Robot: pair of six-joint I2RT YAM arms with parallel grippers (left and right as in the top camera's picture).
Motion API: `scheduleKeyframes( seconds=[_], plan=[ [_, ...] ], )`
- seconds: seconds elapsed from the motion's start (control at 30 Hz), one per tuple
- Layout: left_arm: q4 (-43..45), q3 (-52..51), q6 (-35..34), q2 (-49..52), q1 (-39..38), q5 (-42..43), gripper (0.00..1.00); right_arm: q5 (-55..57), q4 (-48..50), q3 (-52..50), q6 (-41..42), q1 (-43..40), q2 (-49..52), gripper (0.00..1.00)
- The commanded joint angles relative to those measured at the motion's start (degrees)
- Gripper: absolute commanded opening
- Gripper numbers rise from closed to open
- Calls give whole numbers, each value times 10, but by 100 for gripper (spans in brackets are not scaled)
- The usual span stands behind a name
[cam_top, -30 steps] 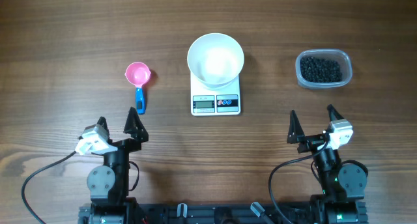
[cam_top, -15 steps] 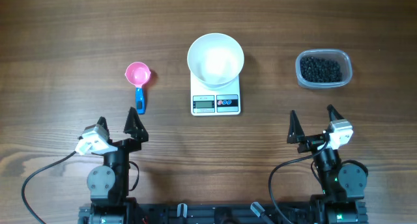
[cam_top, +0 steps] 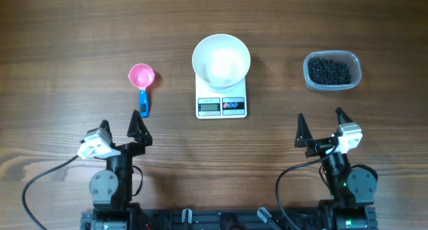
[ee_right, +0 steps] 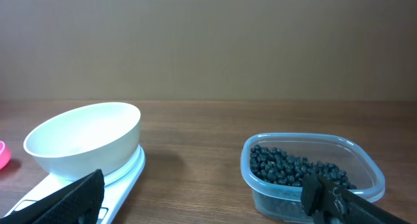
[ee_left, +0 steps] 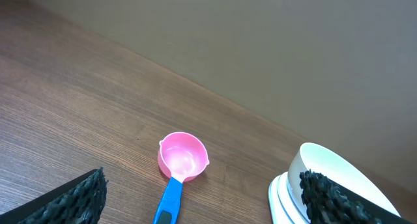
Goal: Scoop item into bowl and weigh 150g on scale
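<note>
Both my arms sit at the near edge of the bench (cam_top: 67, 43), one to each side. My left pincer (cam_top: 120, 120) is spread wide and pinches nothing. In my left wrist view its dark, ribbed fingers (ee_left: 75, 199) show only at the two lower corners, with the scoop's blue handle and part of the scale in view between them. My right pincer (cam_top: 319, 115) is likewise spread wide and holds nothing.

The bowl (cam_top: 221, 59) stands upright on the scale (cam_top: 221, 106), in the middle of the bench, well ahead of both pincers. It covers the far part of the scale, leaving the front strip with the display and two round buttons showing. The digits are too small for me to read. The inside of the bowl shows plain white.

The beads (cam_top: 329, 71) lie as a dark pile in a clear tub (ee_right: 306, 138) on the right. It sits well apart from the scale and almost straight ahead of my right pincer. From my right wrist I see the tub low on the right, the beads heaped below its rim. The bowl and scale are to its left.

A scoop (cam_top: 142, 79) lies flat on the bench left of the scale, apart from it. Its pink cup faces up and points away from me, and its blue handle runs back toward my left pincer. The handle's end lies near my left pincer's inner finger, not touching it.
</note>
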Motion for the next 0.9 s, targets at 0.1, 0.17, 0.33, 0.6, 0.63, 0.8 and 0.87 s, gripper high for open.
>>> scheduleKeyframes(
  seconds=[0.1, 0.17, 0.33, 0.6, 0.63, 0.8, 0.87],
  plan=[
    [-1, -2, 12, -3, 3, -3, 100, 5, 4, 0, 6, 2, -1, 100],
    [-1, -2, 12, -3, 3, -3, 100, 5, 4, 0, 6, 2, -1, 100],
    [-1, -2, 12, -3, 3, -3, 100, 6, 4, 0, 6, 2, -1, 100],
    [-1, -2, 12, -3, 3, -3, 100, 5, 4, 0, 6, 2, -1, 100],
    [-1, -2, 12, -3, 3, -3, 99, 6, 4, 0, 6, 2, -1, 100],
    [-1, -2, 12, -3, 3, -3, 100, 5, 4, 0, 6, 2, -1, 100],
    [-1, -2, 12, -3, 3, -3, 100, 6, 4, 0, 6, 2, -1, 100]
  ],
)
